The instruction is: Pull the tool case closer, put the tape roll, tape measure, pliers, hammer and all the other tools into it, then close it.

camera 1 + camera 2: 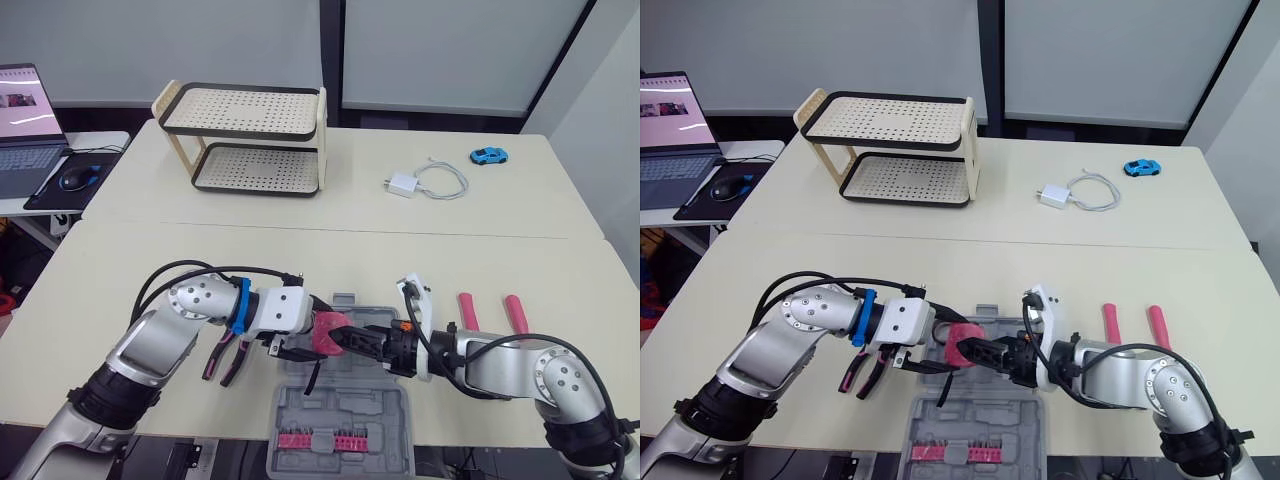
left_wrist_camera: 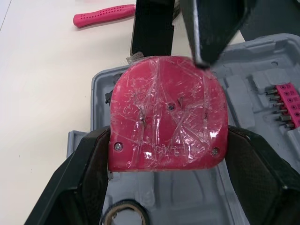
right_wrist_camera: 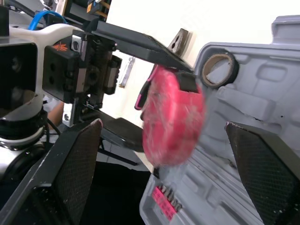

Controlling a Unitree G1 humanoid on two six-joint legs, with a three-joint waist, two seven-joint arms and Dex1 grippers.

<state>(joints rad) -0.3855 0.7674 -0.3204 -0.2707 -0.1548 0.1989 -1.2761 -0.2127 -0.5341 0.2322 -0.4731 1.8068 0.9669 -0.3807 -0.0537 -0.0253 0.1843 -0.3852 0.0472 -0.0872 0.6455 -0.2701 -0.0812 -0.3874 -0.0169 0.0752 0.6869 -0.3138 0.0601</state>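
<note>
- Left wrist view: the left gripper (image 2: 168, 136) clamps the tape measure (image 2: 168, 110) by its edges, one finger on each side. Wrinkled clear film covers its pink face.
- Same view, close detail: the case (image 2: 267, 56) lies open under the tape measure, with a tape roll (image 2: 124, 213) in a recess and pink bits (image 2: 288, 105) in their rack.
- Right wrist view, edge-on to the tape measure: the right gripper (image 3: 163, 125) is spread wide. Its fingers are close to the tape measure and hold nothing.
- Left eye view adds the wider layout: both grippers meet tip to tip over the case, which sits at the table's near edge.
- Pliers (image 1: 222, 358) lie on the table just left of the case, and two pink handles (image 1: 467, 310) lie to its right.
- Far side of the table: rack (image 1: 245, 140), charger (image 1: 402, 184), toy car (image 1: 488, 156).
</note>
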